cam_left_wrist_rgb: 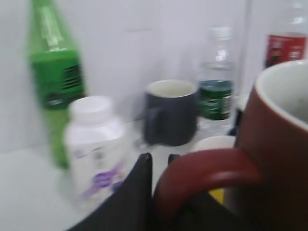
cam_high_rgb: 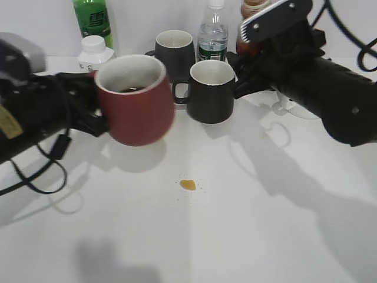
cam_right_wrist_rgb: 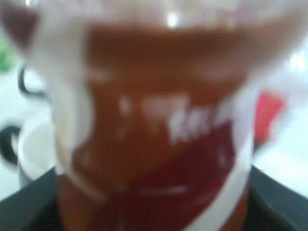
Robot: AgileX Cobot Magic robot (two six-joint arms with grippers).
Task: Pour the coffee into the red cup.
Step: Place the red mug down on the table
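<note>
Coffee (cam_right_wrist_rgb: 159, 125) fills your right wrist view: the small clear bottle with the red-brown label sits between the right gripper's (cam_high_rgb: 250, 65) jaws, spread wide around its body, pressed so close to the lens that it blurs. From the exterior view you find that bottle (cam_high_rgb: 252, 17) at the back right of the table (cam_high_rgb: 265, 224), mostly hidden behind the arm, with only its brown top showing beside the water bottle (cam_high_rgb: 212, 32).

Your left gripper (cam_left_wrist_rgb: 159, 192) is pinched narrow on the loop handle of the red cup (cam_high_rgb: 134, 97), which hangs above the table on the left, tilted a little, with a dark patch of liquid inside. The left wrist view shows the handle (cam_left_wrist_rgb: 202, 175) running between the black fingers (cam_left_wrist_rgb: 137, 192).

Behind the cup you have a green bottle (cam_high_rgb: 93, 20), a white pill jar (cam_high_rgb: 95, 52) and two black mugs, one farther back (cam_high_rgb: 175, 52) and one nearer (cam_high_rgb: 211, 88). A small orange-yellow spill (cam_high_rgb: 188, 184) lies on the table in front.
</note>
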